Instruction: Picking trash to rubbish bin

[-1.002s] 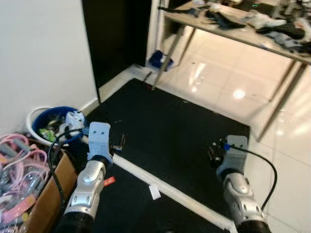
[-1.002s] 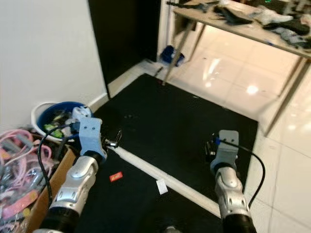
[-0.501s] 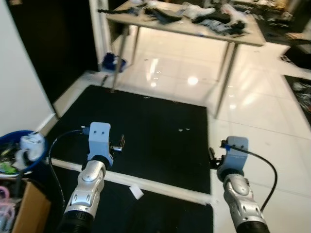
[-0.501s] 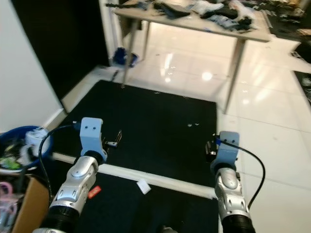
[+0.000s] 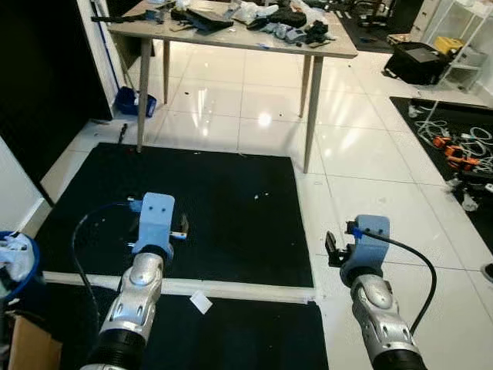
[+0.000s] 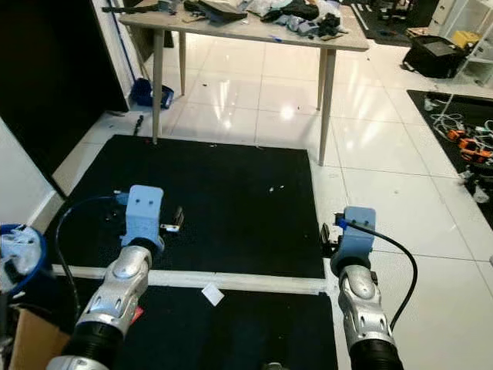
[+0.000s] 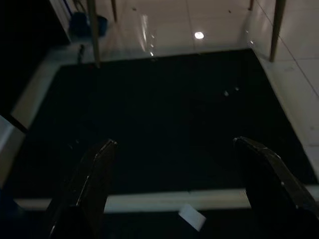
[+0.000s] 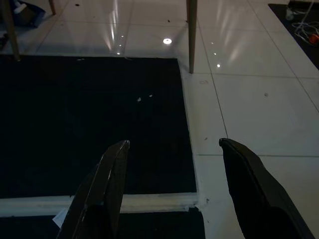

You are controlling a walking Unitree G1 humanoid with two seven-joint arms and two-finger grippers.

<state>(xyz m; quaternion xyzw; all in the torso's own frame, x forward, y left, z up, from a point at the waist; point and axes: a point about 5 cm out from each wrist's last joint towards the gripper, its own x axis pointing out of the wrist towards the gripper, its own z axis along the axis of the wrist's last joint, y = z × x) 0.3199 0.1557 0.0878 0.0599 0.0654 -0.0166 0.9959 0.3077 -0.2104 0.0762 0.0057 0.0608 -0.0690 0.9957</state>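
A black floor mat [image 5: 223, 200] is seen laid over glossy white tiles, with a pale strip [image 5: 231, 290] running across its near part. On the dark area just nearer than that strip, a small white scrap of paper [image 5: 201, 302] lies flat; it is also caught dimly in the left wrist view [image 7: 192, 217], and only its corner is seen in the right wrist view [image 8: 61, 217], where it is partly hidden by the pincer's left finger. A tiny red scrap [image 6: 135, 314] is partly hidden beside the left arm. A few white specks [image 5: 260, 197] are scattered on the mat, too small to identify.

The left pincer [image 7: 179, 174] is held above the mat with its two fingers spread wide and nothing between them. The right pincer [image 8: 172, 179] is held over the mat's right edge, likewise parted and holding nothing.

At the far left, a blue bin [image 5: 17, 266] is cut off by the frame, with white rubbish showing inside; a brown cardboard box [image 5: 31, 353] corner is seen just nearer. Beyond the mat stands a table, its tabletop [image 5: 231, 35] cluttered with dark and pale items that cannot be made out. A blue object [image 5: 131, 101] rests on the floor by a table leg. Cables [image 5: 454, 146] lie on another dark mat at the far right.
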